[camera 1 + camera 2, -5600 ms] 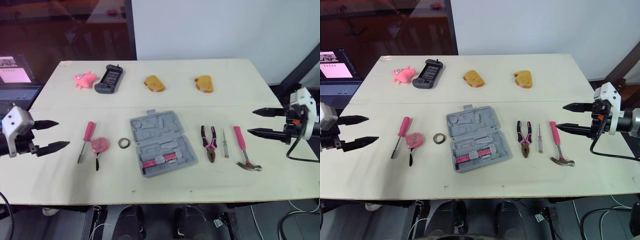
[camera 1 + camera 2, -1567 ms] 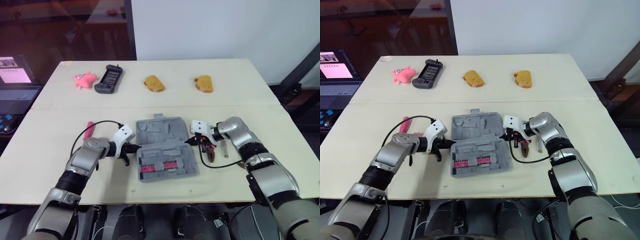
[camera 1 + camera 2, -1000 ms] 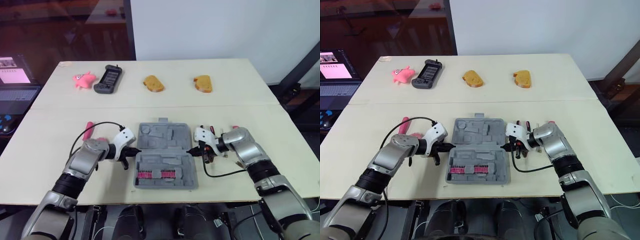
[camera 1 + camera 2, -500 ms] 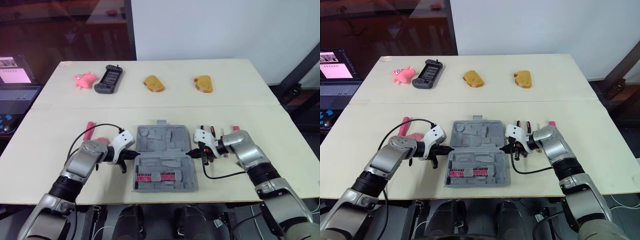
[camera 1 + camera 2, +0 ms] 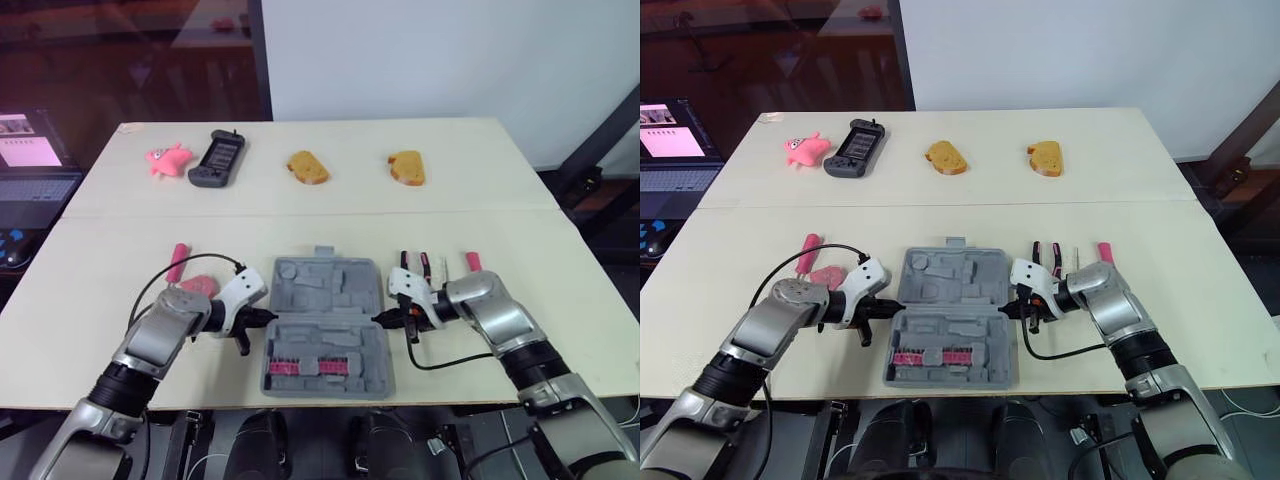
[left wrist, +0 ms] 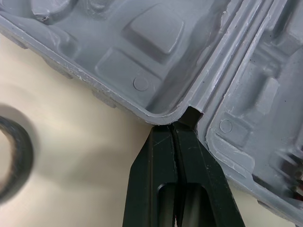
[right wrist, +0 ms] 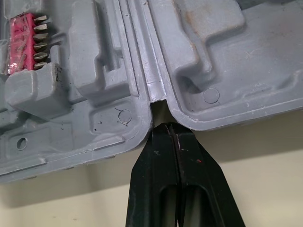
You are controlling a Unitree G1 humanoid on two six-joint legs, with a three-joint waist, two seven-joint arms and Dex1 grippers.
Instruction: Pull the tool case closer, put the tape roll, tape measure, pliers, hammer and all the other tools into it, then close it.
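Observation:
The grey tool case point(image 5: 325, 290) lies open near the table's front edge, with a pink bit set point(image 5: 305, 366) in its near half. My left gripper point(image 5: 268, 317) is shut, its tip pressed into the hinge notch point(image 6: 191, 116) on the case's left side. My right gripper point(image 5: 378, 318) is also shut, its tip in the hinge gap point(image 7: 158, 101) on the right side. A pink screwdriver point(image 5: 176, 262) and a pink tape measure point(image 5: 200, 286) lie left of the case. The tape roll point(image 6: 12, 158) lies beside the left fingers. Pliers point(image 5: 1045, 252) and the hammer's pink handle point(image 5: 1104, 250) show behind my right arm.
Along the far side of the table point(image 5: 560, 240) lie a pink toy point(image 5: 168, 158), a black handheld device point(image 5: 218, 158) and two pieces of bread point(image 5: 308, 166) point(image 5: 408, 167). A laptop point(image 5: 25, 170) stands off the table's left edge.
The case has slid nearer to the front edge, with both shut grippers moving along at its hinge ends. The tools beside it stayed put.

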